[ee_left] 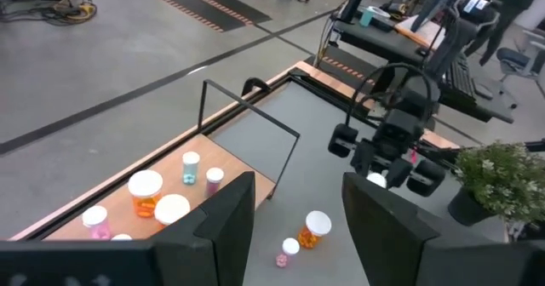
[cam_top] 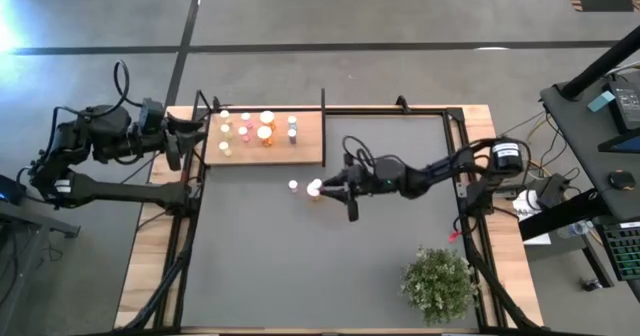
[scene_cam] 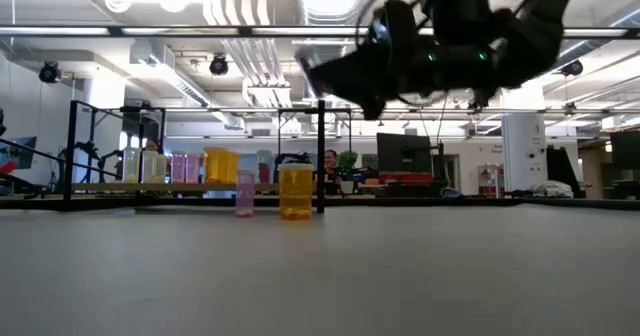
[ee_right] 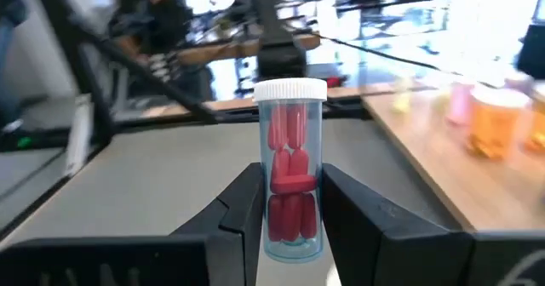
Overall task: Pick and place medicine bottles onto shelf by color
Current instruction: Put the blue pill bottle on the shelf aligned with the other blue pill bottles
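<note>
A clear bottle of red pills [ee_right: 290, 171] is clamped upright in the right end effector [ee_right: 289, 203], lifted above the counter [cam_top: 300, 266]; several bottles already stand on the shelf [cam_top: 308, 146]; an orange bottle [ee_left: 313, 230] and a small pink bottle [ee_left: 287, 252] remain on the counter; the left end effector [ee_left: 289, 226] hangs apart, empty, beside the shelf.

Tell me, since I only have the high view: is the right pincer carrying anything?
Observer: Yes. In the right wrist view, the right pincer is shut on a clear bottle of red capsules, held upright with its white cap on top.
Operator: What are the two white dots beside it?
Observer: The low view shows a small pink bottle and a larger orange bottle, both standing upright on the tabletop.
Operator: And the left pincer?
Observer: In the left wrist view, the left pincer is open with nothing between its fingers, by the shelf.
</note>
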